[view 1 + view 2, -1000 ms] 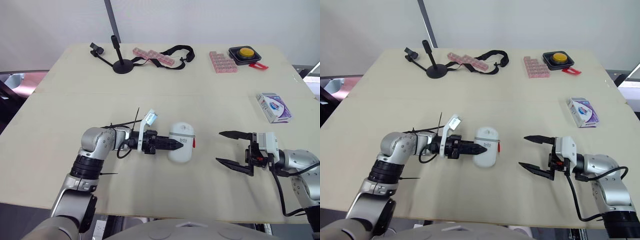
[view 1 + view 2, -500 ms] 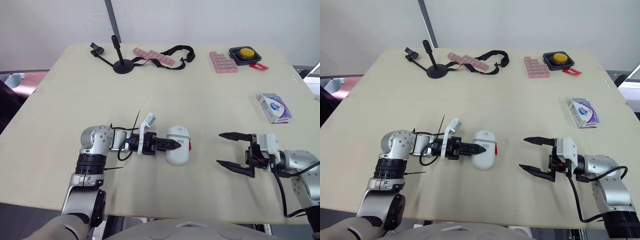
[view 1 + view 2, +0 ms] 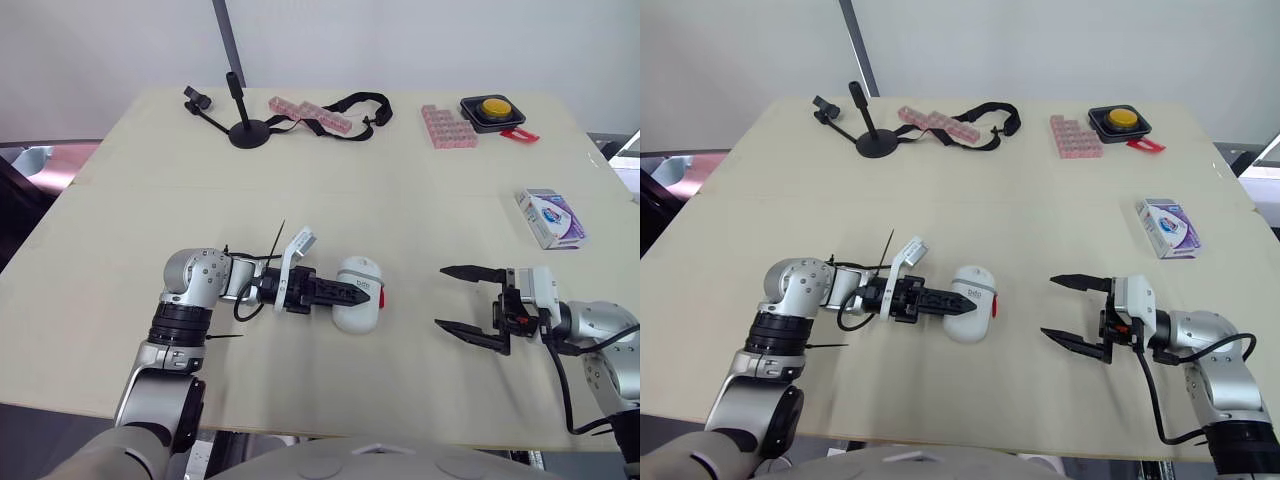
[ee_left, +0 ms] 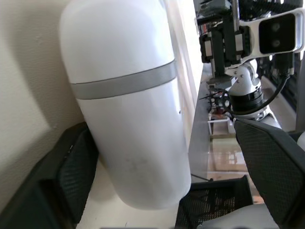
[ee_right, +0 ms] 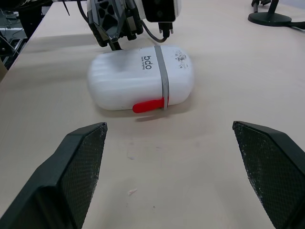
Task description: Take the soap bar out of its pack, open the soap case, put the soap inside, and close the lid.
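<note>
Beige table (image 3: 120,230) before a plain white wall (image 3: 400,40).

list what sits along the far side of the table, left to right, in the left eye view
stand → pink strips → pink tray → yellow button

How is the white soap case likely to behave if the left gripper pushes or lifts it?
The soap case looks like smooth, rigid plastic, so a push would probably slide it rather than flex it. Its rounded shell may slip from the left gripper. It lies flat on the table, so tipping seems unlikely.
</note>
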Motion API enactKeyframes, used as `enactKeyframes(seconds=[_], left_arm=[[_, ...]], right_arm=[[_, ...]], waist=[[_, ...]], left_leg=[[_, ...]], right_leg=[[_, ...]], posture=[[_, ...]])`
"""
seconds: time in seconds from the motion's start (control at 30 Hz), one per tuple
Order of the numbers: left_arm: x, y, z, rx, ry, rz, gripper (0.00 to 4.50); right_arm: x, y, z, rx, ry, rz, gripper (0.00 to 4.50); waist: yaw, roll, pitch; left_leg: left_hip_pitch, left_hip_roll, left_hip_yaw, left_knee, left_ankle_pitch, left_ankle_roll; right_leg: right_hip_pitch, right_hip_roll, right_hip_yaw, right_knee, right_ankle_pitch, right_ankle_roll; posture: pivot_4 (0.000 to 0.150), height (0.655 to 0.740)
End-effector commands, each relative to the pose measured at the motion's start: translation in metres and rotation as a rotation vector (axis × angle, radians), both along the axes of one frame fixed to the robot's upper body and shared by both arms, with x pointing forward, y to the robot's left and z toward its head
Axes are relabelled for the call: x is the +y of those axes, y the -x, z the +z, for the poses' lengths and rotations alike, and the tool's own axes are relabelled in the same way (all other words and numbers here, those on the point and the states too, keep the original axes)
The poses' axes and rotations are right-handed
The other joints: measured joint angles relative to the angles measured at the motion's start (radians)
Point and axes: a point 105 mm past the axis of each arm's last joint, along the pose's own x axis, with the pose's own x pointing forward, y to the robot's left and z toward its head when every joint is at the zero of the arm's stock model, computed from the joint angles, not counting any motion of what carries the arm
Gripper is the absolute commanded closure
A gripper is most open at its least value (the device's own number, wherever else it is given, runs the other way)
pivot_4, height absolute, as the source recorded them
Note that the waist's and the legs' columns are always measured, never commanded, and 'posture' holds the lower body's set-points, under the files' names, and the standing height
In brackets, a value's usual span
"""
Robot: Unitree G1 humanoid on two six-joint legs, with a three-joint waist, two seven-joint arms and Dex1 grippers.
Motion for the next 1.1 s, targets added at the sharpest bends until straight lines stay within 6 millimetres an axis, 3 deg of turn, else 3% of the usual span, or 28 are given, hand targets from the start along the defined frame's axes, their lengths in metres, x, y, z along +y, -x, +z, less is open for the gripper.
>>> enactKeyframes(seconds=[0.03,0.2,0.4,0.53,0.63,0.9,1.1], left_arm=[[0.017,-0.008,-0.007,-0.078,-0.092,0.04,0.02],[0.039,-0.008,0.002,-0.22,-0.136,0.001,0.02],[0.068,-0.023,0.019,-0.549,-0.161,0.027,0.02],[0.079,-0.043,0.027,-0.892,-0.185,0.159,0.02],[0.087,-0.048,0.027,-1.094,-0.205,0.274,0.02],[0.093,-0.026,0.006,-1.13,-0.235,0.431,0.02],[0.101,-0.023,-0.002,-1.164,-0.293,0.452,0.02]], right_arm=[[0.0,-0.002,0.005,-0.03,-0.003,0.005,0.0],[-0.008,-0.005,0.003,-0.019,0.004,-0.028,0.0],[-0.02,-0.009,-0.001,0.0,-0.001,-0.103,0.0],[-0.02,-0.012,-0.009,-0.012,-0.018,-0.177,0.0],[-0.017,-0.013,-0.013,-0.013,-0.049,-0.235,0.0],[-0.01,-0.009,-0.011,-0.025,-0.13,-0.297,0.0],[-0.014,-0.005,-0.011,-0.025,-0.12,-0.306,0.0]], waist=[[-0.003,0.0,0.0],[-0.009,0.0,0.0],[-0.004,0.0,0.001],[0.003,0.0,0.002],[0.003,0.0,0.002],[0.0,-0.002,0.002],[-0.001,-0.003,0.003]], left_leg=[[0.0,0.0,0.0,0.0,0.0,0.0],[0.0,-0.001,0.0,-0.006,0.002,-0.003],[0.001,-0.001,0.0,-0.011,0.005,-0.009],[-0.001,-0.002,-0.001,-0.011,0.005,-0.009],[-0.003,-0.002,-0.002,-0.012,0.005,-0.009],[-0.001,0.001,-0.003,-0.015,0.005,-0.011],[0.004,0.003,-0.003,-0.017,0.006,-0.011]], right_leg=[[0.0,0.0,0.0,0.0,0.0,0.0],[0.0,0.002,0.0,-0.002,0.0,0.0],[-0.001,0.003,-0.002,-0.007,0.0,0.0],[0.0,0.002,-0.005,-0.01,0.0,0.001],[0.0,0.002,-0.007,-0.012,0.0,0.001],[0.002,0.002,-0.01,-0.015,0.001,0.003],[0.007,0.002,-0.009,-0.016,0.001,0.003]], posture=[[0.15,0.716],[0.15,0.716],[0.15,0.716],[0.15,0.716],[0.15,0.716],[0.15,0.716],[0.15,0.716]])
